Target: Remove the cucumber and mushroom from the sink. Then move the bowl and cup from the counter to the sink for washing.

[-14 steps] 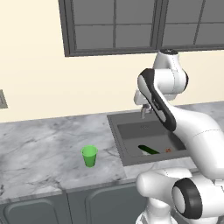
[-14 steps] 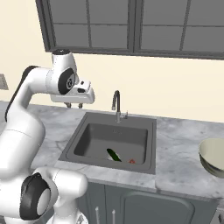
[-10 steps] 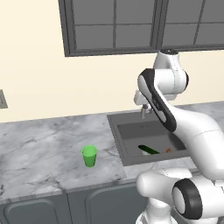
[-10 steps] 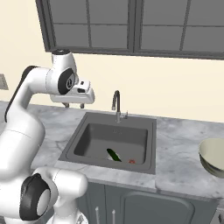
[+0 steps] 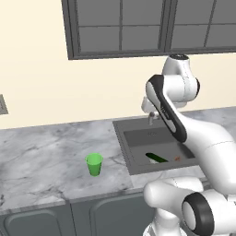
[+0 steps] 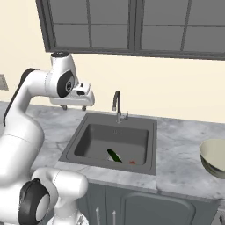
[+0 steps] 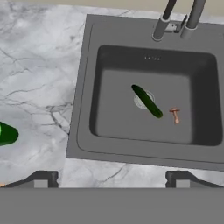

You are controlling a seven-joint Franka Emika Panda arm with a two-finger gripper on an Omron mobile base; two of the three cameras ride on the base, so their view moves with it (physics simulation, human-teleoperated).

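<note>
the gripper is open wider than in the earlier frames; cucumber (image 7: pixel 147 100) and mushroom (image 7: pixel 175 115) sit as before. the gripper (image 7: pixel 111 177) hangs high over the sink (image 7: pixel 87 78), its tips spread wide apart, clamping nothing. the cucumber lies across the drain on the basin floor, the mushroom near it at 3 o'clock. the cup (image 5: pixel 94 164) stands on the counter (image 5: pixel 41 152) at the sink's 9 o'clock, cut off at the hand view's edge. the bowl (image 6: pixel 214 157) is cropped at the right base view's 3 o'clock edge. the arm hides part of the faucet (image 6: pixel 117 105) in the left base view.
</note>
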